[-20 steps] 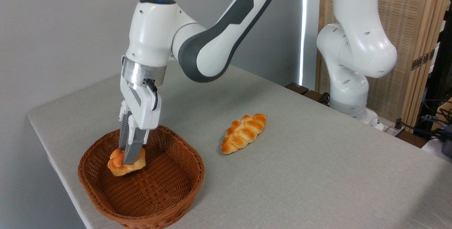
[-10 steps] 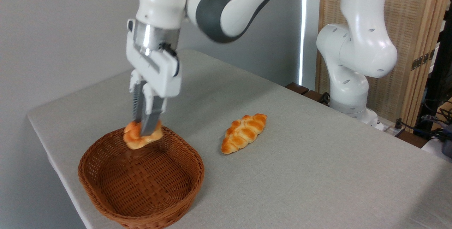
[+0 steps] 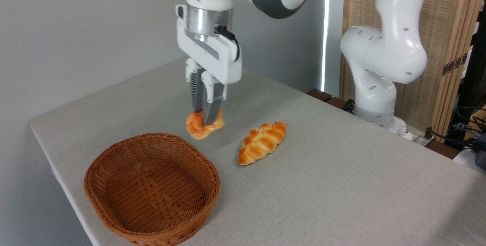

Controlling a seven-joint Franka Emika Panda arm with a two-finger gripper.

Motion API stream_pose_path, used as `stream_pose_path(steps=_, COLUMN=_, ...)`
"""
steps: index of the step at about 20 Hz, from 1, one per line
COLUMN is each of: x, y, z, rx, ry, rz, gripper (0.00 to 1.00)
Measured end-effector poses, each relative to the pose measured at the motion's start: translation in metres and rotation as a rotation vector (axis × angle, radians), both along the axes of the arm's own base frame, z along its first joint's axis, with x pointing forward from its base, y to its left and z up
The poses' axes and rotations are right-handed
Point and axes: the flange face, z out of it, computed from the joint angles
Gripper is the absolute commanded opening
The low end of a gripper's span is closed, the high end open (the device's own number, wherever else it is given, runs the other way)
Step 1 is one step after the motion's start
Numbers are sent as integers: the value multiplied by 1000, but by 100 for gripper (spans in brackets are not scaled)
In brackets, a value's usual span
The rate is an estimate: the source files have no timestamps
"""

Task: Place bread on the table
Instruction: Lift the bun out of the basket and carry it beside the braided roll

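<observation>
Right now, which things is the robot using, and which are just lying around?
In use:
bun, gripped by the pincer
table, where the bun goes

Lying about:
basket, nothing in it
braided loaf

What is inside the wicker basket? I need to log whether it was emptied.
Nothing shows inside the wicker basket, only its woven floor. Its near wall hides a strip of floor. The end effector holds the bread outside it, above the table.
</observation>
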Motion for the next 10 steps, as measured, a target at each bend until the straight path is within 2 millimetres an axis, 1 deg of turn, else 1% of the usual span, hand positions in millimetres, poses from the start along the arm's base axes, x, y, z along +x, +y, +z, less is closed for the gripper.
stream_pose_path(steps=2, x=-17, y=-10, z=-13, rx=4, ry=23, rz=-29, gripper=37)
stream_pose_path(steps=4, x=-28, y=-22, z=-22, rx=7, ry=39, rz=-60, gripper=37)
stream_pose_path(steps=5, x=-32, y=-29, z=-25, rx=8, ry=46, rz=-75, gripper=38)
stream_pose_path(steps=6, x=-34, y=-34, z=-28, rx=10, ry=52, rz=-88, gripper=43)
stream_pose_path(steps=7, x=-36, y=-38, z=-30, rx=12, ry=56, rz=-97, gripper=45)
stream_pose_path(steps=10, x=-41, y=-50, z=-33, rx=14, ry=62, rz=-126, gripper=45)
